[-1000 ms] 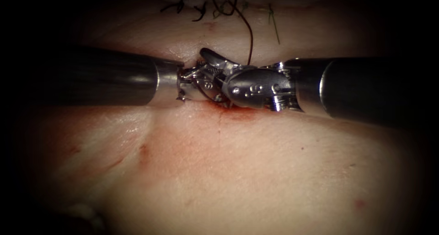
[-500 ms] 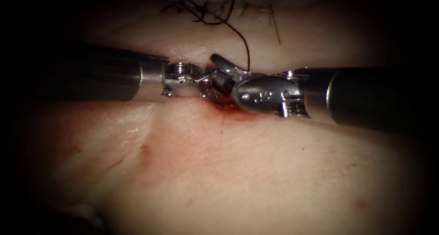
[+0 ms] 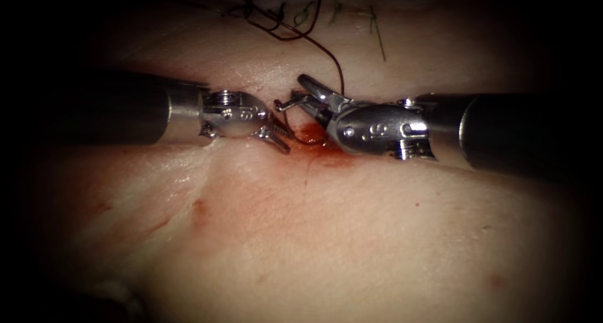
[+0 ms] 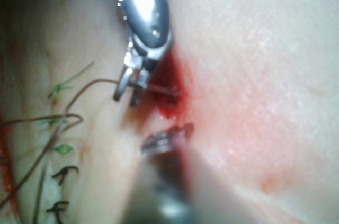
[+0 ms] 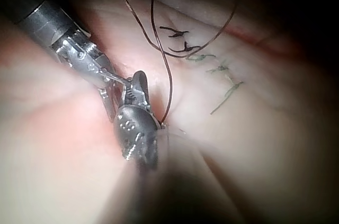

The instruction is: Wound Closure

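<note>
On the tissue [image 3: 326, 235], the cut [image 3: 306, 172] runs down from dark stitches [image 3: 270, 15]. My right tool [image 3: 300, 95] reaches in from the right of the cut, jaws shut on the curved needle [image 3: 301, 141] near its thread end. The needle's curve dips into the red fluid [image 3: 323, 152] at the cut; its tip is hidden there. In the left wrist view the needle [image 4: 159, 91] runs from the right tool [image 4: 127, 92] into the wound. Dark thread [image 3: 339, 65] rises from the right tool toward the stitches. My left tool [image 3: 276, 139], left of the cut, is open and holds nothing.
Cut green thread ends [image 3: 375, 37] and dark knot tails lie at the far end of the wound. Loose thread loops [image 5: 159, 33] over the tissue behind the tools. Both dark shafts [image 3: 113, 109] lie low across the tissue.
The left tool has let go at the needle and drawn back to the left. The right tool has shifted slightly right, keeping the needle. The thread loop has slid leftwards over the stitches.
</note>
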`<state>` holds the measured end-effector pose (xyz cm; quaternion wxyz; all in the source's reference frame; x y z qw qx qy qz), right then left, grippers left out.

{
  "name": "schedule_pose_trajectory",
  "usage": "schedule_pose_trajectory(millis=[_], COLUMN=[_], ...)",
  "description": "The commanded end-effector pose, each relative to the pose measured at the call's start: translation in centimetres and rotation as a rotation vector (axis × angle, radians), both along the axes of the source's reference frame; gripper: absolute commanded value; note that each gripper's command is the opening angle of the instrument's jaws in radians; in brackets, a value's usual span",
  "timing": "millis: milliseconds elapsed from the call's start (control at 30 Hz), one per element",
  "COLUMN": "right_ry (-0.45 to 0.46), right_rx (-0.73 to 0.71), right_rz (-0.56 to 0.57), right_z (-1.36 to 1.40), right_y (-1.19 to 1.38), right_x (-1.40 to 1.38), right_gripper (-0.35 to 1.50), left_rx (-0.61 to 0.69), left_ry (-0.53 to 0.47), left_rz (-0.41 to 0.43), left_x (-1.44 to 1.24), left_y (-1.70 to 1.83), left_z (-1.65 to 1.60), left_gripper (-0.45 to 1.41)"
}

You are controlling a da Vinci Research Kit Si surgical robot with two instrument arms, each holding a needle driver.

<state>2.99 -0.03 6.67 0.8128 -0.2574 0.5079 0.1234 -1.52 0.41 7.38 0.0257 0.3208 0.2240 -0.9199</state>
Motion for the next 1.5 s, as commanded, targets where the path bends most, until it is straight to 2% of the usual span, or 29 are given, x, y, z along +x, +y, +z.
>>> schedule_pose_trajectory(millis=[33,167,333,600,800,1133,1233,1367,1500], right_ry=[0.022,0.050,0.078,0.091,0.045,0.052,0.088,0.100,0.150], right_rx=[0.018,0.047,0.065,0.066,0.048,0.037,0.100,0.127,0.157], right_rz=[0.010,0.026,0.044,0.069,0.059,0.085,0.128,0.145,0.182], right_z=[0.08,0.08,0.05,0.04,0.08,0.15,0.22,0.24,0.23], right_y=[-0.01,0.00,0.03,0.08,0.10,0.15,0.14,0.14,0.13], right_x=[0.03,0.02,-0.04,-0.13,-0.19,-0.17,-0.18,-0.20,-0.25], right_gripper=[-0.35,-0.35,-0.35,-0.35,-0.35,-0.35,-0.35,-0.35,-0.35], left_rx=[0.003,0.010,0.010,0.017,0.031,0.039,0.044,0.055,0.063], left_ry=[-0.001,-0.006,-0.012,-0.042,-0.055,-0.073,-0.097,-0.100,-0.110], left_rz=[-0.009,-0.033,-0.052,-0.094,-0.107,-0.125,-0.149,-0.161,-0.173], left_x=[-0.02,0.05,0.10,-0.11,-0.31,-0.37,-0.46,-0.53,-0.61], left_y=[-0.06,-0.17,-0.47,-0.72,-0.76,-0.72,-0.70,-0.71,-0.76], left_z=[0.05,0.01,-0.07,-0.15,-0.16,-0.14,-0.09,-0.03,0.08], left_gripper=[0.24,0.24,0.21,0.19,0.19,0.19,0.17,0.15,0.15])
